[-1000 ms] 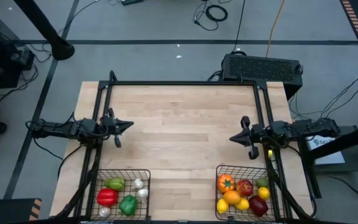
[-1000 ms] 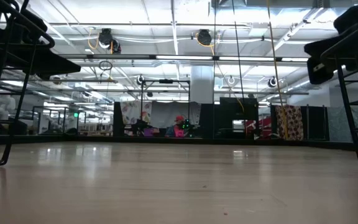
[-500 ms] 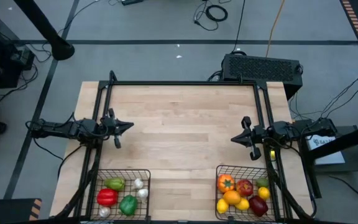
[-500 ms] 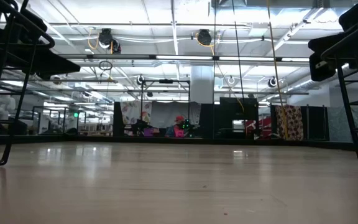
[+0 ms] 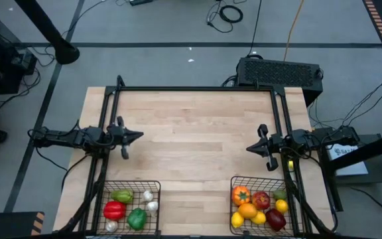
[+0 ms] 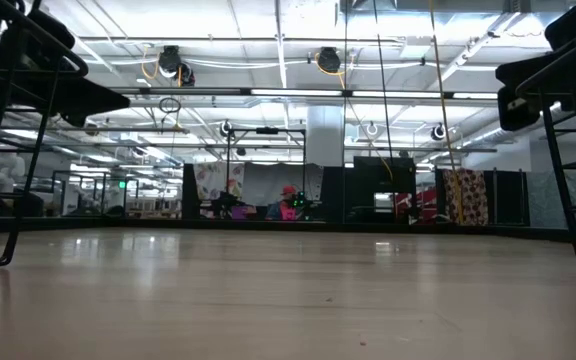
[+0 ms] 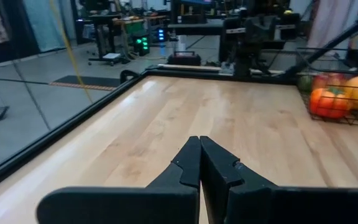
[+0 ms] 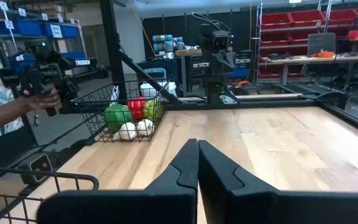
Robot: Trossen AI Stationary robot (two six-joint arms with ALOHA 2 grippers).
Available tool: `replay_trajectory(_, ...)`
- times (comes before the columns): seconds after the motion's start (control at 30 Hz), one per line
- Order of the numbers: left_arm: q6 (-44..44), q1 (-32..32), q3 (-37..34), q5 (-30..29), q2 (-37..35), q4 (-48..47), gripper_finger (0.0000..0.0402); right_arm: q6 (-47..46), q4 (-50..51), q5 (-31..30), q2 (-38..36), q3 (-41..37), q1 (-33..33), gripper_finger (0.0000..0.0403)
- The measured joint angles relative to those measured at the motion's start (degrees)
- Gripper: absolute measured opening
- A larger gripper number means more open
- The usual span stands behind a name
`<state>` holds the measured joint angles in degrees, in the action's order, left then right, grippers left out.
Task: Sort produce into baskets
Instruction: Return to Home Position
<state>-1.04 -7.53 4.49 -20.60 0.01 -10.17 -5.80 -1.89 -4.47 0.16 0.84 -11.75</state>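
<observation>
Two black wire baskets stand at the table's near edge. The left basket [image 5: 132,206] holds green and red peppers and white garlic bulbs; it also shows in the right wrist view [image 8: 124,109]. The right basket [image 5: 260,206] holds an orange tomato, apples, lemons and an orange; it also shows in the left wrist view [image 7: 337,99]. My left gripper [image 5: 139,135] is shut and empty above the table's left side, with its fingertips [image 7: 199,142] closed together. My right gripper [image 5: 249,148] is shut and empty above the table's right side, with its fingertips [image 8: 197,144] closed together.
A black frame [image 5: 194,89] runs round the far and side edges of the wooden table [image 5: 194,143]. In the right wrist view a person's hand [image 8: 33,99] holds a dark device beyond the table's left side.
My right gripper has drawn back a little toward the table's right edge. My left gripper has also moved slightly.
</observation>
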Motion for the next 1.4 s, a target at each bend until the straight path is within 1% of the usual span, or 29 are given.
replay_trajectory(0.1, -0.05, 0.00, -0.02, 1.08, 0.00, 0.00, 0.0003, -0.87, 0.11, 0.04, 0.13, 0.00, 0.00, 0.0000)
replay_trajectory(0.27, -0.47, 0.00, -0.39, 1.86, 0.00, 1.47, 0.0003, 0.96, 0.11, 0.02, 0.11, 0.00, 0.00, 0.0000)
replay_trajectory(0.4, -0.13, -0.01, -0.42, 4.34, 0.00, 1.41, 0.0003, 0.67, 0.14, 0.02, 0.11, 0.00, 0.00, 0.0000)
replay_trajectory(0.6, -0.11, 0.00, -0.44, 1.30, 0.02, 1.47, 0.0002, 0.59, 0.16, 0.02, 0.11, 0.00, 0.00, 0.0000)
replay_trajectory(0.73, -0.07, 0.00, -0.44, 1.10, 0.02, 1.42, 0.0003, 0.50, 0.16, 0.02, 0.11, 0.00, 0.00, 0.0000)
replay_trajectory(0.93, -0.07, 0.00, -0.51, 0.98, 0.02, 1.93, 0.0019, 0.50, 0.20, 0.02, 0.11, 0.00, 0.00, 0.0000)
replay_trajectory(1.4, -0.06, 0.00, -0.52, 0.87, 0.02, 2.08, 0.0022, 0.50, 0.22, 0.02, 0.11, 0.00, 0.00, 0.0000)
